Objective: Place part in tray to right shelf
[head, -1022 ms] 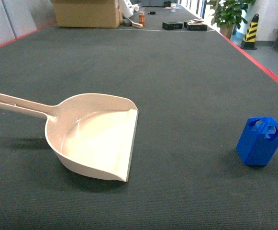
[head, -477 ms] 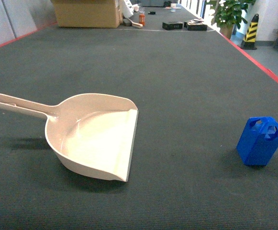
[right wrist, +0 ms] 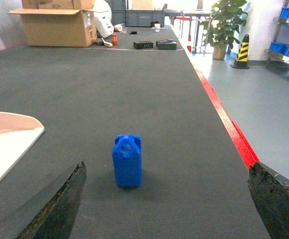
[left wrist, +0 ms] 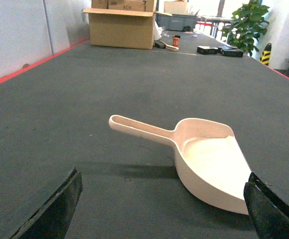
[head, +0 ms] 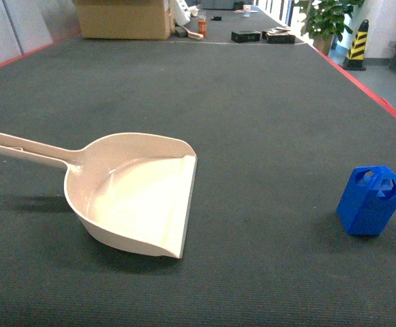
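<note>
The part (head: 371, 201), a small blue jerrycan-shaped block, stands upright on the dark mat at the right. In the right wrist view the part (right wrist: 127, 160) is ahead of my open right gripper (right wrist: 167, 199) and a little left of its centre, well clear of both fingers. The beige tray (head: 133, 191) lies empty at the left, handle pointing left. My left gripper (left wrist: 163, 199) is open well back from the tray (left wrist: 209, 159), which lies ahead and to the right. A metal rack with blue crates (right wrist: 286, 50) shows far right; I cannot tell if it is the right shelf.
The table's red border (head: 382, 102) runs along the right side, with bare floor beyond it. At the far end stand a cardboard box (head: 123, 18), small black boxes (head: 262, 36), a potted plant (head: 324, 17) and a yellow-black bollard (head: 356, 44).
</note>
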